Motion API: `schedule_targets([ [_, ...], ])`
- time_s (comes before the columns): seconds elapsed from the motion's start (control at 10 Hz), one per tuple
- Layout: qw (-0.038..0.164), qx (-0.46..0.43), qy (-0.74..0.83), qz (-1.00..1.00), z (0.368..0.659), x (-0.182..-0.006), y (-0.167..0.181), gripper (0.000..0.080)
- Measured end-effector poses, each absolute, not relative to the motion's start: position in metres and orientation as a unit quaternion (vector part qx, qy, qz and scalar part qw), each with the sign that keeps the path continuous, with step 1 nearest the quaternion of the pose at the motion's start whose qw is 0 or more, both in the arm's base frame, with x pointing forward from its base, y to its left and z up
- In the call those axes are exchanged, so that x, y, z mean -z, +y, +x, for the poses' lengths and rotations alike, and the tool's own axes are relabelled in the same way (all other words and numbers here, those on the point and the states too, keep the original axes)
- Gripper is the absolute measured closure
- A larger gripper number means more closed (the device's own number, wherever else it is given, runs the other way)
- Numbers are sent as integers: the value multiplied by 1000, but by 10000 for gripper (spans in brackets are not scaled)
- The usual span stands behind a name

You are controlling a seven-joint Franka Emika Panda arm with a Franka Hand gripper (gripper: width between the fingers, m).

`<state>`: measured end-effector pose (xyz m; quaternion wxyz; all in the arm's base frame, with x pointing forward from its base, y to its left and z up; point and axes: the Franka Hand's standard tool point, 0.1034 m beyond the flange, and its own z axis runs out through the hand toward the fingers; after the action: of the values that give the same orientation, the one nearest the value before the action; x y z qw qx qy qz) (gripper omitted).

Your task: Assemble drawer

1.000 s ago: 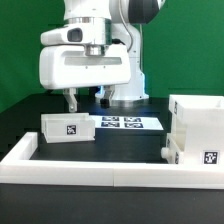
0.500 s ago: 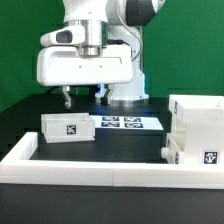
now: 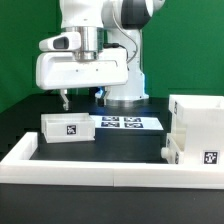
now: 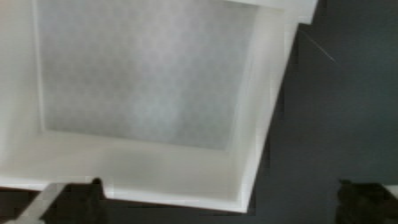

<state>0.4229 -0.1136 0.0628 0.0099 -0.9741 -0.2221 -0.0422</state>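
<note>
A small white drawer tray [image 3: 68,127] with a black-and-white tag lies on the black table at the exterior view's left. My gripper [image 3: 82,99] hangs open and empty a little above and behind it. In the wrist view the tray [image 4: 151,80] shows from above as an open box with a grey floor and white rim. The two fingertips [image 4: 63,200] stand wide apart, one at the tray's edge, the other over bare table. The tall white casing [image 3: 197,122] stands at the right. A second small tray [image 3: 172,150] sits against its near left side.
The marker board [image 3: 125,123] lies flat behind the tray, in front of the robot base. A long low white wall [image 3: 100,166] edges the table's near side and runs up the left side.
The gripper has drifted slightly down and toward the exterior view's left. It stays open. The tray and casing have not moved.
</note>
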Motion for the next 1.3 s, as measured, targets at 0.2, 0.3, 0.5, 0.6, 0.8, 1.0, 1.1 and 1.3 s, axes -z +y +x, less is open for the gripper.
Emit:
schedule_targets([
  [0.2,5,49,-222,-974,417,-53,-113,150],
  [0.3,0,55,-223,-973,409,-43,-113,150],
  [0.5,-1,56,-219,-974,401,-30,-112,150],
  [0.6,0,57,-218,-974,399,-24,-111,150],
  [0.8,3,54,-218,-975,395,-13,-109,150],
  [1.0,6,51,-217,-975,392,-6,-107,274],
  [1.1,6,50,-217,-975,391,-5,-107,274],
  [1.3,6,50,-217,-975,389,-5,-106,547],
])
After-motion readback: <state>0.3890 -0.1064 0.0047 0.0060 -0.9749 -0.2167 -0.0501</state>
